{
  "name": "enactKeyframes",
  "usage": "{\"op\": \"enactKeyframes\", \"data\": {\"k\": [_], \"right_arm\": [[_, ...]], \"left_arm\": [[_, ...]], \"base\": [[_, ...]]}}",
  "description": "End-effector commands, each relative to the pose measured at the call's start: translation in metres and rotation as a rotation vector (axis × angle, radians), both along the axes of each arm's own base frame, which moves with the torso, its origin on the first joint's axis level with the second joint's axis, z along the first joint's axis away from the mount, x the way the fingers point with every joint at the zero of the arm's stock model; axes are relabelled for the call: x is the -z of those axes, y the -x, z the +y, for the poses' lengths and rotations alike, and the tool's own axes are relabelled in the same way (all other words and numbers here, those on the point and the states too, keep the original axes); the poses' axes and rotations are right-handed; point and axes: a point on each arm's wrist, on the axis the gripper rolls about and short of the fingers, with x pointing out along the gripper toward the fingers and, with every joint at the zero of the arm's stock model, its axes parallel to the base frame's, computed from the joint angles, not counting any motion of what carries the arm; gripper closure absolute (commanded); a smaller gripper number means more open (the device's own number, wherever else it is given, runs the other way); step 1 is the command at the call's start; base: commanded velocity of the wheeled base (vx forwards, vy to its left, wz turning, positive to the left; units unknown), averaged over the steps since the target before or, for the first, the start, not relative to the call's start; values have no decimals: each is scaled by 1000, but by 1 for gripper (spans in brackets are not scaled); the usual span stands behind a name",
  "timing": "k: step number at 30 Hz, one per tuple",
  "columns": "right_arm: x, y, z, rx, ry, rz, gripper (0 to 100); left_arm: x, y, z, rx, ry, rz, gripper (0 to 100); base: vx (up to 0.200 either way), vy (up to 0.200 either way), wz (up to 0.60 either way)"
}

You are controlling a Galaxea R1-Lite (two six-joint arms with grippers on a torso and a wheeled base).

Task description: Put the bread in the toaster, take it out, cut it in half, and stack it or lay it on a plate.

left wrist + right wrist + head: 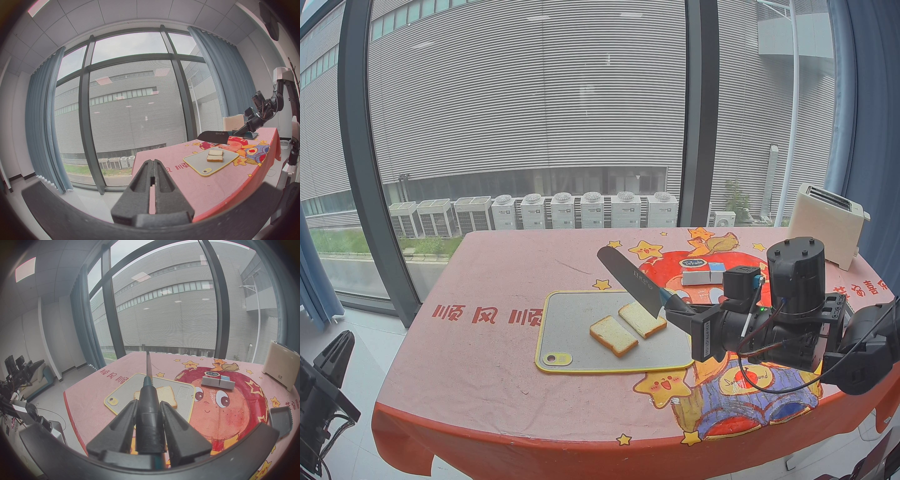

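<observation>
Two toasted bread halves (613, 335) (642, 319) lie side by side, a small gap between them, on the grey, yellow-rimmed cutting board (569, 312). My right gripper (700, 332) is shut on the black handle of a knife (629, 277). Its dark blade slants up over the board, above the farther half and clear of it. From the right wrist, the knife (147, 371) points over the bread (164, 394) from my right gripper (149, 404). My left gripper (152, 175) is shut on nothing, raised and off the table's left side (331, 356).
A cream toaster (827, 224) stands at the table's far right corner. A small grey and blue block (703, 275) lies behind the board. A dark rectangular tray (281, 418) sits on the right side of the pink tablecloth. Bare cloth lies left of the board.
</observation>
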Motion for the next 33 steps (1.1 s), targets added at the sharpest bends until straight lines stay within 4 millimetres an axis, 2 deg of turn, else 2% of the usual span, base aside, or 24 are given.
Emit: {"op": "enactKeyframes", "data": {"k": [1, 8, 19, 33], "right_arm": [[-1, 0, 0, 0, -2, -2, 100], [-3, 0, 0, 2, -6, -9, 100], [-2, 0, 0, 4, -4, -8, 100], [-5, 1, -1, 5, -10, -16, 100]], "left_arm": [[7, 26, -5, -1, -11, -54, 100], [29, 53, -10, 0, -19, -12, 100], [61, 76, -14, -6, -32, 64, 100], [64, 79, -11, -134, -17, 56, 100]], "base": [[0, 0, 0], [0, 0, 0], [0, 0, 0], [0, 0, 0]]}}
